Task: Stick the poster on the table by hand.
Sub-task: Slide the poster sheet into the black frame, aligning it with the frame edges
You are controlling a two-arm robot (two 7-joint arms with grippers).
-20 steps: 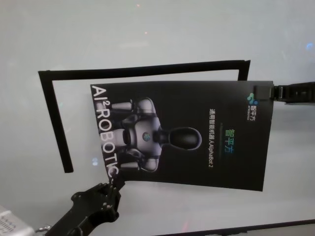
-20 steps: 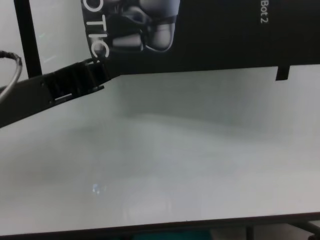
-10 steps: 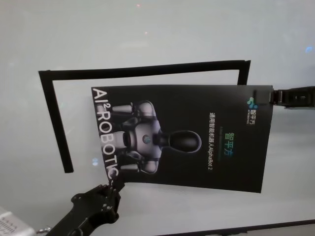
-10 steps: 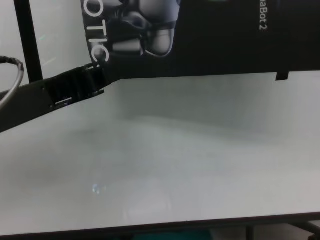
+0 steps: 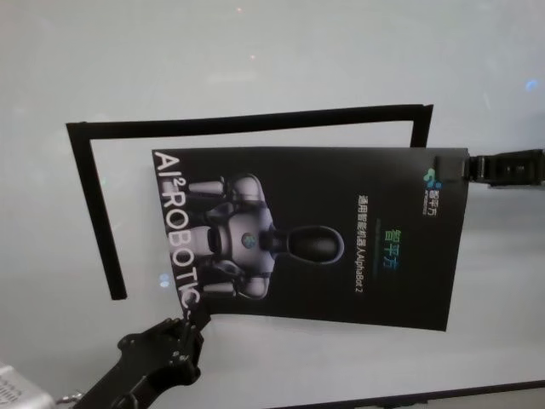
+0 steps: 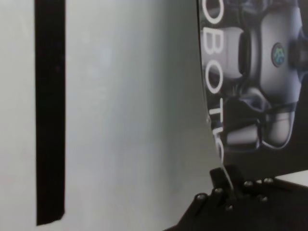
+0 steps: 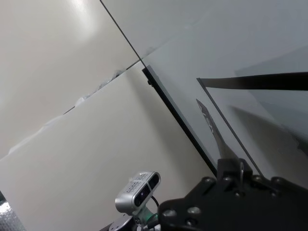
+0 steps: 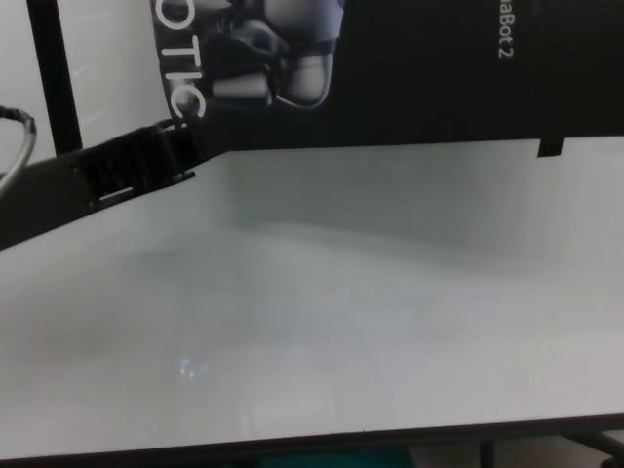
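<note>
The poster, black and glossy with a silver robot picture and white lettering, hangs just above the white table, partly inside a black tape outline. My left gripper is shut on its near left corner by the letters "TIC". My right gripper is shut on its far right corner. The chest view shows the poster's lower part and the left gripper. The left wrist view shows the fingers pinching the poster's edge. The right wrist view shows the gripper holding the sheet edge-on.
Black tape strips mark a frame on the table: a long far strip, a left strip and a right strip mostly hidden under the poster. The table's dark front edge lies near. A small camera on a stand shows in the right wrist view.
The poster has shifted slightly to the left, and its near right corner has drawn in. Both grippers moved a little with it and kept their hold.
</note>
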